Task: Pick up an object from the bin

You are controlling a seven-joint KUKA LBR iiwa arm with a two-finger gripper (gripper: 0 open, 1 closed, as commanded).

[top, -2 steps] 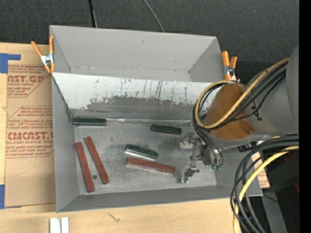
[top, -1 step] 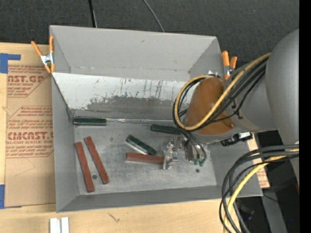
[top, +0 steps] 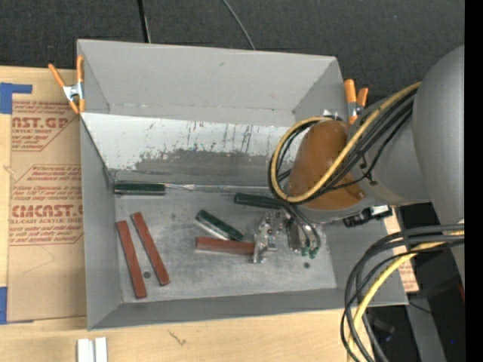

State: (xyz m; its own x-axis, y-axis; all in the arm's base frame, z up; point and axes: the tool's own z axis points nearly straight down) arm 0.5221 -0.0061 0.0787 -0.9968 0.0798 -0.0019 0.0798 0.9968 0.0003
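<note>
My gripper (top: 266, 249) is low over the bin floor at the right of the middle, its metal fingers pointing down. One fingertip stands at the right end of a flat reddish-brown bar (top: 223, 245) that lies along the floor. Just above that bar a short dark green bar (top: 219, 225) lies at a slant. Another dark green bar (top: 256, 200) lies at the foot of the back wall, partly under the arm's cables. I cannot make out whether anything is between the fingers.
Two long reddish-brown bars (top: 140, 256) lie side by side near the left wall. A dark green bar (top: 139, 189) lies along the back wall at the left. The arm, with its orange cover and yellow cables, hangs over the bin's right side.
</note>
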